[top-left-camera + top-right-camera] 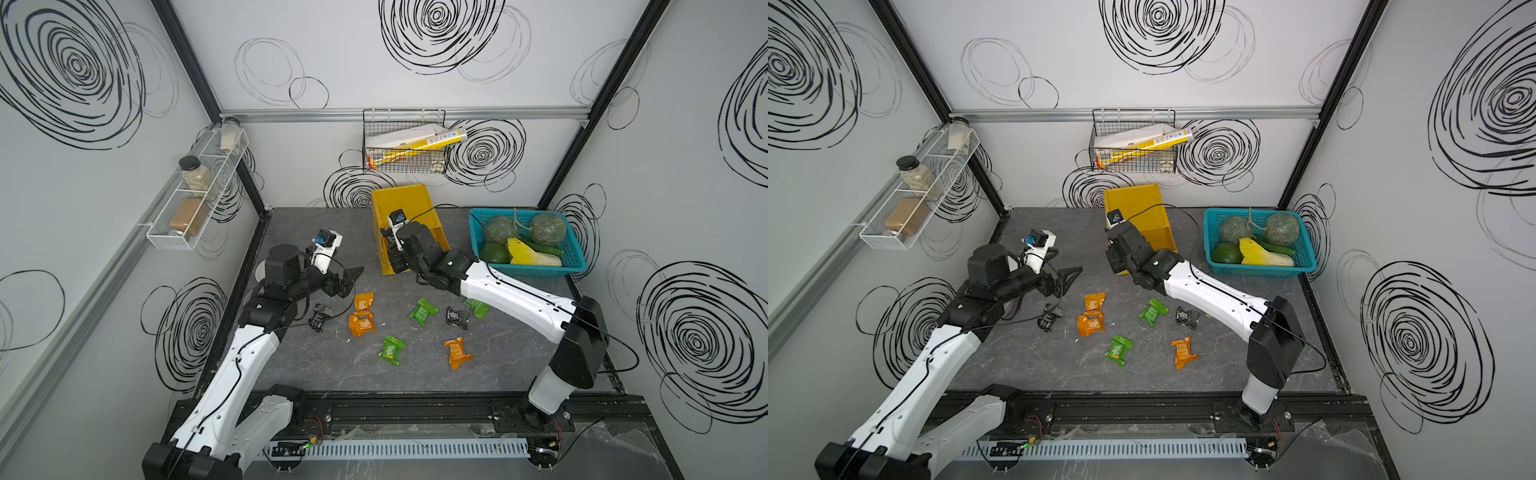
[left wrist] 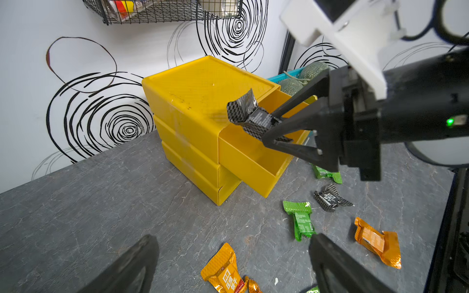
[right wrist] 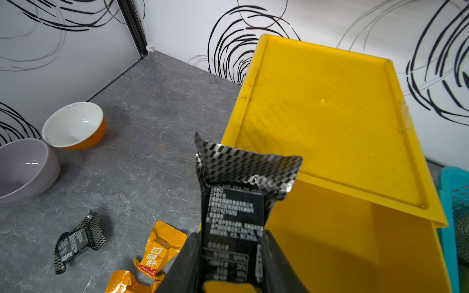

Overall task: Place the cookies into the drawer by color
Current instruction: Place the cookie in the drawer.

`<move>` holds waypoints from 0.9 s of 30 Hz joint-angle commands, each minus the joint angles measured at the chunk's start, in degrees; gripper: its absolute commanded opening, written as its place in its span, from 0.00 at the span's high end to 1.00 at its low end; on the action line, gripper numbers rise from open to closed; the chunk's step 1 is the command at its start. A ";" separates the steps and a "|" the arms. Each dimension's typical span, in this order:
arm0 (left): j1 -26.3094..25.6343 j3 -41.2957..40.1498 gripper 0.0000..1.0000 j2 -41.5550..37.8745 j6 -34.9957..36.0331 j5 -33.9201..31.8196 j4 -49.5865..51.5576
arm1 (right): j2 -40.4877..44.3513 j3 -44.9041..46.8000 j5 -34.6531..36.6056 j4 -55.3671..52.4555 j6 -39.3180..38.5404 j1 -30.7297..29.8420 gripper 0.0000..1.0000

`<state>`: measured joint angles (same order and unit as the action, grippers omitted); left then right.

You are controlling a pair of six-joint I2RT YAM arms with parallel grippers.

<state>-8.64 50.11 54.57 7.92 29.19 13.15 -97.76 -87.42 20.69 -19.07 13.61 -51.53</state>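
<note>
Right tool (image 2: 270, 128) pinches a black cookie packet (image 2: 250, 114), long axis pointing ahead, over the open top drawer (image 2: 248, 162) of the yellow chest (image 2: 193, 106) at the table's (image 1: 316, 374) 12 o'clock; left tool (image 1: 349, 281), farther off, hangs spread.

Black cookie pkt (image 3: 236, 182): crinkly glossy foil. Drawer (image 3: 330, 114): yellow plastic, matt, fine-textured top. Tabletop (image 3: 152, 114): matt grey stone-look. Bowl (image 3: 73, 124): glossy glazed.
</note>
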 commanded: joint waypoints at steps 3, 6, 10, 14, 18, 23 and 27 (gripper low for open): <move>-0.83 -0.05 0.01 -1.06 -0.12 0.42 -2.15 | -0.94 -1.51 -0.07 -2.65 1.89 0.29 0.57; -0.48 0.40 0.01 -1.04 0.01 0.28 -1.57 | -0.38 -1.43 0.29 -3.08 2.13 0.29 0.48; -0.85 0.20 0.01 -0.87 -0.18 0.66 -2.04 | 1.56 0.37 1.04 -2.20 2.73 0.29 0.41; -0.47 0.02 0.01 -0.95 -0.08 0.61 -2.24 | 3.52 1.02 1.08 -3.07 3.24 0.29 0.39; -0.51 0.37 0.01 -0.87 -0.19 1.17 -1.70 | 6.89 3.65 1.92 -3.27 4.03 0.29 0.39; -0.41 -0.81 0.01 -0.79 0.02 1.69 -3.13 | 13.39 9.73 4.36 -2.61 4.85 0.29 0.32; -0.10 -0.22 0.01 -0.75 0.11 2.12 -2.07 | 18.08 14.44 6.83 -4.06 5.29 0.29 0.24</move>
<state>-9.10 50.00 54.52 7.92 29.89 13.15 -82.30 -74.94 24.49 -21.43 17.85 -51.40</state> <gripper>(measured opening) 0.990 0.758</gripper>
